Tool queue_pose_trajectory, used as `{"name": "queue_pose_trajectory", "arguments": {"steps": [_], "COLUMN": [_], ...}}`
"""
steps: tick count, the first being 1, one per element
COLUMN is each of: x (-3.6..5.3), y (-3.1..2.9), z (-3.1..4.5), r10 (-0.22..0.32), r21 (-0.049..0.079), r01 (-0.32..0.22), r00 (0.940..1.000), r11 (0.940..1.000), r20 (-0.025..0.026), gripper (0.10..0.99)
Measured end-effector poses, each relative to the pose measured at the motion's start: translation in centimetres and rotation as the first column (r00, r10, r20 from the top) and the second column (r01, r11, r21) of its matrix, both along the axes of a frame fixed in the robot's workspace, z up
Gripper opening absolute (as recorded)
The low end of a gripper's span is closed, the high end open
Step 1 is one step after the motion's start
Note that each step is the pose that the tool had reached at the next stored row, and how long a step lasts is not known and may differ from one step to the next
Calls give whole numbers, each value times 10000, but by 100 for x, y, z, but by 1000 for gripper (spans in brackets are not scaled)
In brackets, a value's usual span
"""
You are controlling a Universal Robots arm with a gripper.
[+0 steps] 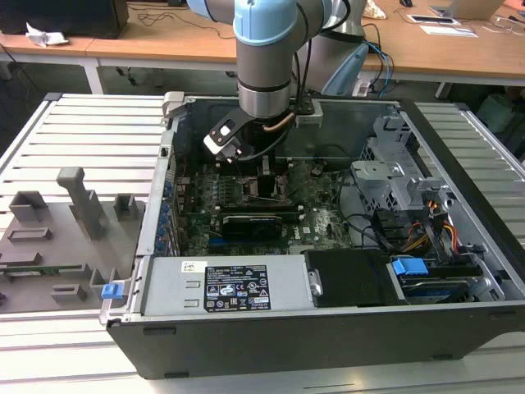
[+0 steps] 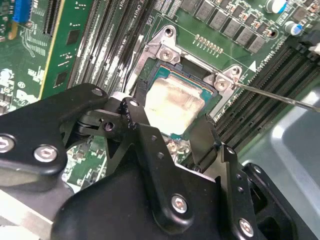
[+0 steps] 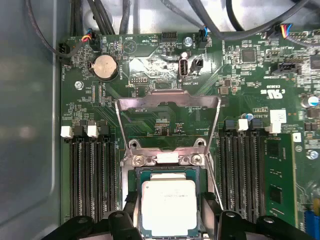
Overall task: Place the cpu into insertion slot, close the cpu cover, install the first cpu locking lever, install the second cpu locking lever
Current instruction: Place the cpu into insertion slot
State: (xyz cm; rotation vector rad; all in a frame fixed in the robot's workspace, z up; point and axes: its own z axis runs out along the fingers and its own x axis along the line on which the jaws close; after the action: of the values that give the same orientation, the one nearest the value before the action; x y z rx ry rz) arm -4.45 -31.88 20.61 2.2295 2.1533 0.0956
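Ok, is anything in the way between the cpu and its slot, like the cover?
Nothing visible does. The cpu cover is swung open, clear of the socket, and the cpu lies in the socket opening with nothing across it.

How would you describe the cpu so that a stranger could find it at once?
Look inside the open computer case, at the green motherboard. Between the two banks of black memory slots lies the cpu, the one pale silvery square plate there.
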Motion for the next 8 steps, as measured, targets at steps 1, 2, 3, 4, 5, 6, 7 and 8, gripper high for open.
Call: {"name": "queue_pose_trajectory", "arguments": {"steps": [1, 2, 3, 4, 5, 6, 7, 8], "x": [0, 0, 0, 1, 2, 2, 2, 2], "y": [0, 0, 0, 0, 0, 0, 0, 0], "z": [24, 37, 47, 52, 59, 65, 83, 97], "r10": [1, 0, 1, 1, 2, 2, -1, 0], "r21": [1, 0, 1, 0, 1, 1, 0, 0], "r01": [-1, 0, -1, -1, -2, -2, 1, 0], "r00": [10000, 10000, 10000, 10000, 10000, 10000, 10000, 10000], "r11": [10000, 10000, 10000, 10000, 10000, 10000, 10000, 10000], "r20": [-2, -7, -13, -20, -33, -46, -72, -83], "gripper": [604, 604, 604, 588, 525, 525, 400, 341]}}
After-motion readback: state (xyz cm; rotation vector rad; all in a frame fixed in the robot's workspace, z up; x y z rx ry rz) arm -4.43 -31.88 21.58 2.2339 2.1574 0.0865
